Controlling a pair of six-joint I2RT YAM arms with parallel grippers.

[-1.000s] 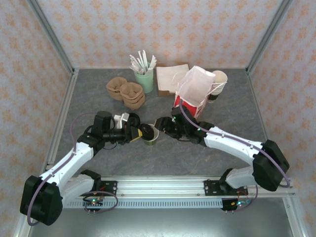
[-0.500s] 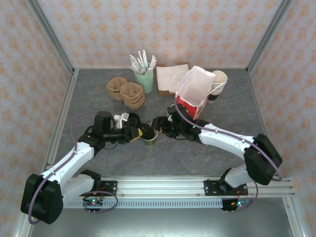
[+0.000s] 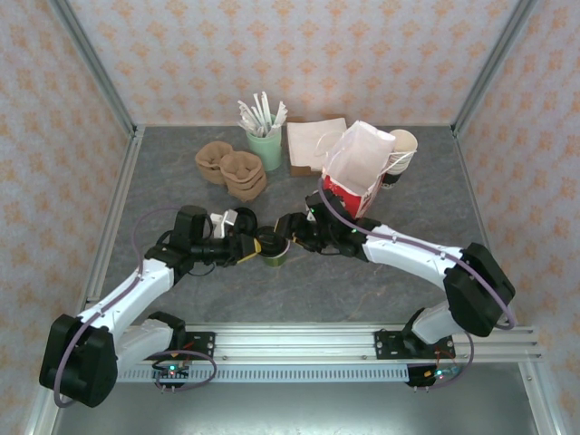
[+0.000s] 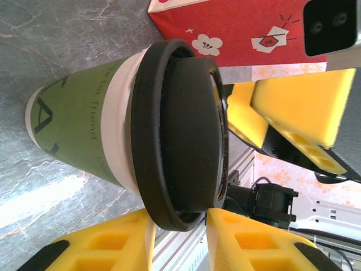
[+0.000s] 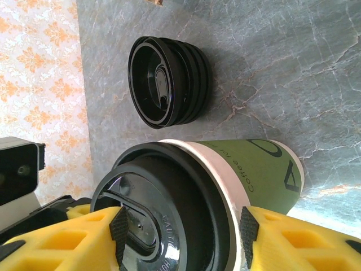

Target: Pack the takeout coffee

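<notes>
Right claw [image 3: 288, 237]: part open at the lid of the takeout coffee [image 3: 272, 247]. In the right wrist view its black pads [image 5: 119, 226] stand apart over the top and rim of the black lid [image 5: 169, 214]. This high position leaves the olive-green wall free but gives no hold for carrying the cup upright.

Left claw [image 3: 249, 246]: reaches the cup from 9 o'clock, opposite the right claw at 2 o'clock. In the left wrist view its yellow fingers [image 4: 96, 248] stand narrowly apart astride the lid rim. Whether they bear on the rim cannot be told.

Location of the cup: centre of the desk [image 3: 299, 299], between the two claws. Contact between its base and the desk cannot be confirmed.

Judgement: two claws set at the lid from opposing sides indicate fitting or pressing it onto the cup. The right arm is the likely carrier, being nearer the red-and-white bag [image 3: 358, 172], which stands open-mouthed at 1 o'clock of the cup, near but apart.

Note: a stack of black lids [image 5: 169, 82] sits on the desk at 12 o'clock of the cup in the right wrist view, apart from it. It is not part of the load.

Caution: the lid is probably only press-fitted. If the left claw has not cleared the rim before any lift, the lid may be dragged off.
</notes>
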